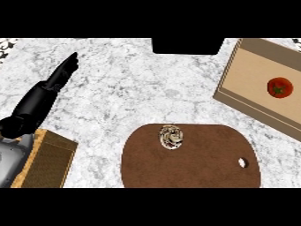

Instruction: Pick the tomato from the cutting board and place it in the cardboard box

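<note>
The tomato (pixel 280 87) already lies inside the cardboard box (pixel 253 75) at about two o'clock, well apart from the left hand (pixel 60 76), which stretches toward eleven o'clock with fingers straight, holding nothing. The right hand is out of view. The cutting board (pixel 192 159) on the marble worktop (pixel 126 88) carries only a small patterned object (pixel 171 137).

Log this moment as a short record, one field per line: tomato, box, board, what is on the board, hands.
tomato: red tomato lies inside the cardboard box, off the board
cardboard box: open cardboard box at the view's right, tilted on the marble counter
cutting board: brown cutting board at lower centre, hole near its right edge
on board: small patterned round object near its top edge
left hand: left hand at the view's left, fingers straight, holding nothing
right hand: not in view
lower left: woven mat under the left forearm
</note>
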Controlling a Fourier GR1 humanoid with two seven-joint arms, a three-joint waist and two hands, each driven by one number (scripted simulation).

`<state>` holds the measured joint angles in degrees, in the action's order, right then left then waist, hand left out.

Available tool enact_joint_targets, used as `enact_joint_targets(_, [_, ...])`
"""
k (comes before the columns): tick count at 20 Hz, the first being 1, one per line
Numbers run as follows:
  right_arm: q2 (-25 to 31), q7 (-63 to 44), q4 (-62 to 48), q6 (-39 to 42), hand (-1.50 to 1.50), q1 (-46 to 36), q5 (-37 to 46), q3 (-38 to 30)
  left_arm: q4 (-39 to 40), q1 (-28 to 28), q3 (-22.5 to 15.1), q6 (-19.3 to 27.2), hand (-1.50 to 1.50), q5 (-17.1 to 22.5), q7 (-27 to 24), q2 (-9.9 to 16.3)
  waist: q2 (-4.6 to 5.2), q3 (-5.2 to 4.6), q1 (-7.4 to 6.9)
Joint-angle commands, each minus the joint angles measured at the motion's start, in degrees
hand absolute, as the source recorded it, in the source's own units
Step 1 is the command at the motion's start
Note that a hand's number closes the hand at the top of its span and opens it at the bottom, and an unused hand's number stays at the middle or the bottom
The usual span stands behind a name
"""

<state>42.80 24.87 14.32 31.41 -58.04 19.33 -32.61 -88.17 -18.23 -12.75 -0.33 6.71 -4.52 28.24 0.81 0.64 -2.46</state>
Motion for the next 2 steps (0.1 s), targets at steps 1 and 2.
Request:
enact_joint_targets(1, [3.69,-2.99,-4.61,0.71,-1.50,-0.68,-4.29,-5.09,-0.20,2.42,-0.76,-0.86,0.00,0.31,-0.31,-0.92,0.64,-0.40,-0.96])
enact_joint_targets(2, [5.67,-4.06,-4.51,0.26,-1.50,-1.59,-4.65,-5.67,0.83,0.90,-1.74,1.28,0.00,-1.50,0.53,-2.78,0.82,-0.38,-0.67])
